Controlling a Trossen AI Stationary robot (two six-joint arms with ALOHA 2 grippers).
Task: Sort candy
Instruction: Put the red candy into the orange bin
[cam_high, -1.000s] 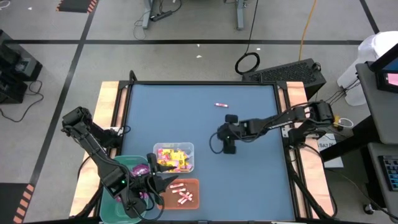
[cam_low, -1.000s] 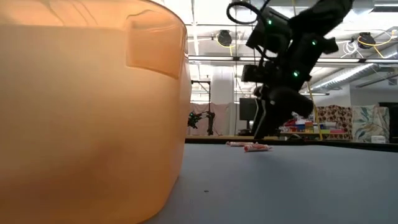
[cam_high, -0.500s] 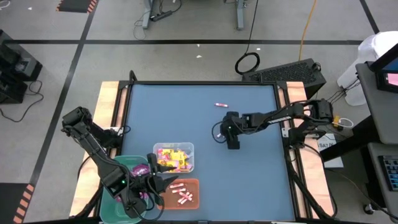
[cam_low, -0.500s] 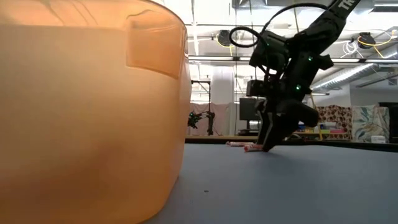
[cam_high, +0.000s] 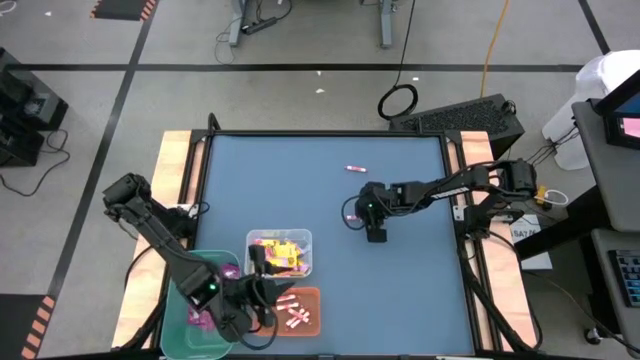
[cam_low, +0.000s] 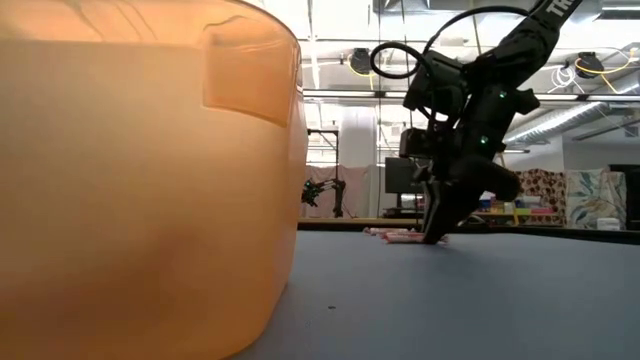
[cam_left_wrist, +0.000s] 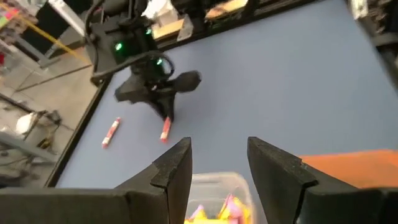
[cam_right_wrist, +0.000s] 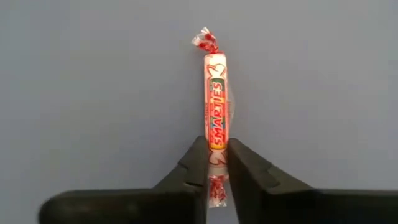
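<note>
My right gripper is down near the table's middle, fingers clamped on a pink-and-white candy stick lying flat there. My left gripper hovers apart over the clear bin by the near edge.

The counter is a flat slate blue edged in pale wood. The candy stick between the right gripper's black jaws is white with red markings, white lettering and red-and-white twisted ends. The bins run green, clear and translucent orange; the clear one shows yellow and magenta packets.
</note>
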